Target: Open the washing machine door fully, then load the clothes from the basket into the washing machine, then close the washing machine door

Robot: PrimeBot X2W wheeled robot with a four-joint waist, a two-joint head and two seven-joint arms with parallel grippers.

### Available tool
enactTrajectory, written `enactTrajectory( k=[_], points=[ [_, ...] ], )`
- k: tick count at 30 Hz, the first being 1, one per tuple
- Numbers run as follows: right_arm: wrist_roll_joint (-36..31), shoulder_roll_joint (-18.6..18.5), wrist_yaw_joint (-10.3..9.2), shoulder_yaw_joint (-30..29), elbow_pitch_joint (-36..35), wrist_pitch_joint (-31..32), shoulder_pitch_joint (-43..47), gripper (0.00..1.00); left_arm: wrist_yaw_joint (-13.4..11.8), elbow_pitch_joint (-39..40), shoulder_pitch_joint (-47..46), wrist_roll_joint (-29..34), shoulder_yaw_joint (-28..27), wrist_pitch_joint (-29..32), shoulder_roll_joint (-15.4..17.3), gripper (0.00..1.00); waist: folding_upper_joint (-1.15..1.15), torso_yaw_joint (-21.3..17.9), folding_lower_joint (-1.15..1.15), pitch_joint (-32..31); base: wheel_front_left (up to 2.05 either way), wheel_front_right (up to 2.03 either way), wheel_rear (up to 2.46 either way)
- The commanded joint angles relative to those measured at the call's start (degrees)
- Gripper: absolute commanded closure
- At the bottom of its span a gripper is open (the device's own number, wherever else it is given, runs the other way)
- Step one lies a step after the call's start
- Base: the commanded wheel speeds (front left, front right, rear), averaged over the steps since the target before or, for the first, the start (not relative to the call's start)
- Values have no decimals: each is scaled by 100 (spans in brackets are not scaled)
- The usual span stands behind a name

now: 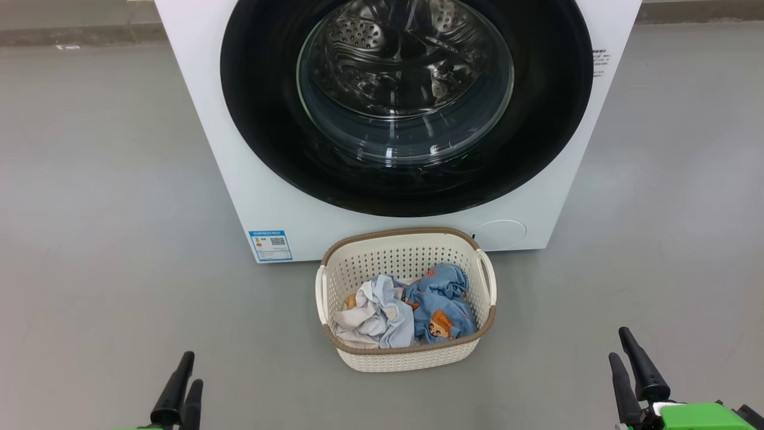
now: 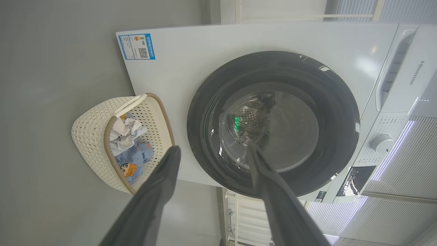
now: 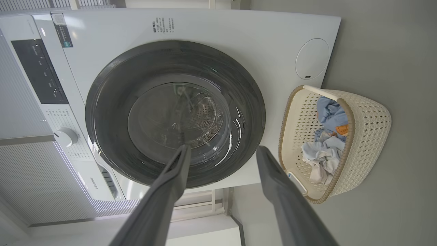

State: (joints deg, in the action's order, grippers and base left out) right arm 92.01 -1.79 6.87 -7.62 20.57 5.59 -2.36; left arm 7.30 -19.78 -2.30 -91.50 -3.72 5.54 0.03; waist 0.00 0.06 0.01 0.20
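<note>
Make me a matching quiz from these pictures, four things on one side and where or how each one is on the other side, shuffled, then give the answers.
Column one:
1. washing machine door
2. basket
3. clothes
4. right hand

Column two:
a. lying inside the basket
b. shut against the washing machine
c. open, holding nothing
d. standing on the floor in front of the machine

Pairs: 1-b, 2-d, 3-a, 4-c.

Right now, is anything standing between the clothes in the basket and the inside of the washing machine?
Yes: the washing machine door is shut, so the clothes in the basket have no way in. Nothing else visible lies between them; the basket stands on the floor just below the door.
</note>
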Motion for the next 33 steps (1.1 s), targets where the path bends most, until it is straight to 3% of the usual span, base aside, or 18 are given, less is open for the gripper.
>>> enactTrajectory(
  k=[1,10,33],
  points=[
    [-5,-35,4,36,-155,-38,-153,0,3,168,-157,37,-4,-35,76,0,0,3,10,-4,0,0,0],
    [-229,-85,8,158,-179,-203,-174,0,4,278,-155,274,108,-189,139,0,0,22,-1,-3,0,0,0],
    [-1646,-206,20,496,-179,-608,-308,0,7,599,-136,1682,272,-595,207,0,0,74,-1,-19,0,0,0]
  ],
)
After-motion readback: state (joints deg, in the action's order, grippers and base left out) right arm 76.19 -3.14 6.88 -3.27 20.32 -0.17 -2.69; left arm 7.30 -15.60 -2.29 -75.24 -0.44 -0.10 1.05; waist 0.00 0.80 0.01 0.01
